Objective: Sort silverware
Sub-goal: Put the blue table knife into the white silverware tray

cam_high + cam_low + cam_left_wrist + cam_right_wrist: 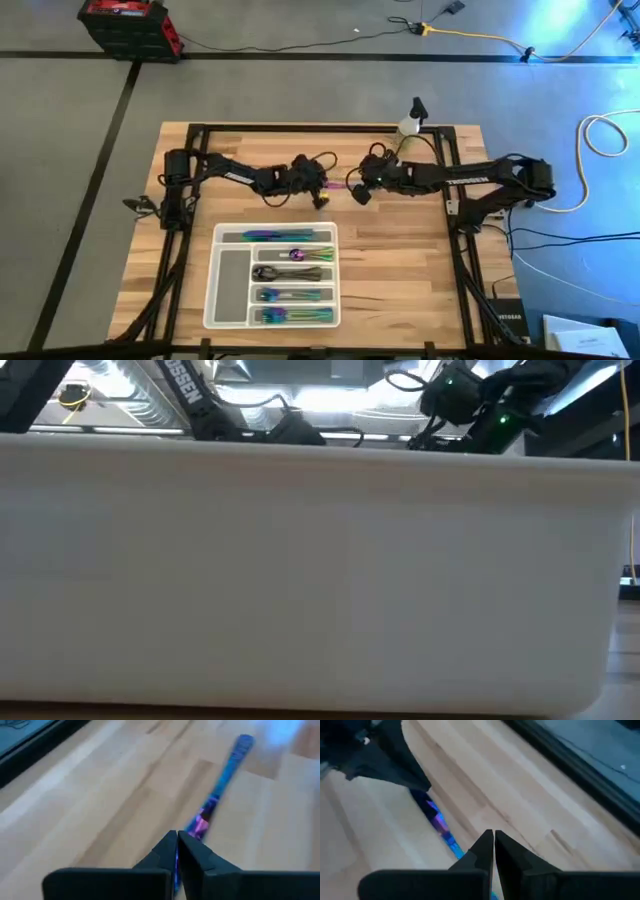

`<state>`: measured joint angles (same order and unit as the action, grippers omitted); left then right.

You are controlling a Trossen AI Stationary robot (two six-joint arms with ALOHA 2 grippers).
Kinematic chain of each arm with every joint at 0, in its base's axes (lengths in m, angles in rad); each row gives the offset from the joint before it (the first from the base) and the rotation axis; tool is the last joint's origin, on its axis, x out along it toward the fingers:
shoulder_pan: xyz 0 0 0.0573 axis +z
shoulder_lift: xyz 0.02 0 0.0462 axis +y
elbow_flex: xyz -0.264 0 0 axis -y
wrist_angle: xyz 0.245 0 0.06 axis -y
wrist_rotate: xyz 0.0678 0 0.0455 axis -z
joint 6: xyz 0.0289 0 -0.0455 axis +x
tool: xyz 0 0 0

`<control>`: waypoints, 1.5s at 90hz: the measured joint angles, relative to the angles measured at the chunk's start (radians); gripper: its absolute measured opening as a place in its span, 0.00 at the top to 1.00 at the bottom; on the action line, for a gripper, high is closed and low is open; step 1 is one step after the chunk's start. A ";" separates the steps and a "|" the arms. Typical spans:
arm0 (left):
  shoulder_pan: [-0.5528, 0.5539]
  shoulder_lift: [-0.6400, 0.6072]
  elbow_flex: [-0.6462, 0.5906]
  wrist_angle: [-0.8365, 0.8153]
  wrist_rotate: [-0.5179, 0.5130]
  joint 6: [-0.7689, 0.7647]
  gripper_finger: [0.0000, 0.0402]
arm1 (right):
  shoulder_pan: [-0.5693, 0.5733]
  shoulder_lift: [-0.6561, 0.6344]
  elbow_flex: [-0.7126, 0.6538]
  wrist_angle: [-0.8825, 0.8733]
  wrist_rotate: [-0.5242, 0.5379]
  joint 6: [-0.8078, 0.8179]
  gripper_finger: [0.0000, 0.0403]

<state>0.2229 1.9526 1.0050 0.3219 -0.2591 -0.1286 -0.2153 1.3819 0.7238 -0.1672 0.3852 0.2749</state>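
On the wooden tabletop (400,270), a white compartment tray (228,290) holds sorted silverware (292,272). Beyond the tray, above mid-tabletop, the left tool (322,187) and right tool (357,190) both pinch one iridescent utensil (220,790), each at one end.

The wooden table (400,270) carries a white compartment tray (228,290) and, seemingly, a spray bottle (409,122).
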 joint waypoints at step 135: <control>0.021 -0.021 -0.150 -0.131 0.148 0.001 1.00 | 0.139 -0.150 -0.482 0.798 -0.132 -0.220 1.00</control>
<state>0.2436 1.9318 0.8552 0.1914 -0.1110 -0.1275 -0.0767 1.2320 0.2418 0.6306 0.2531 0.0549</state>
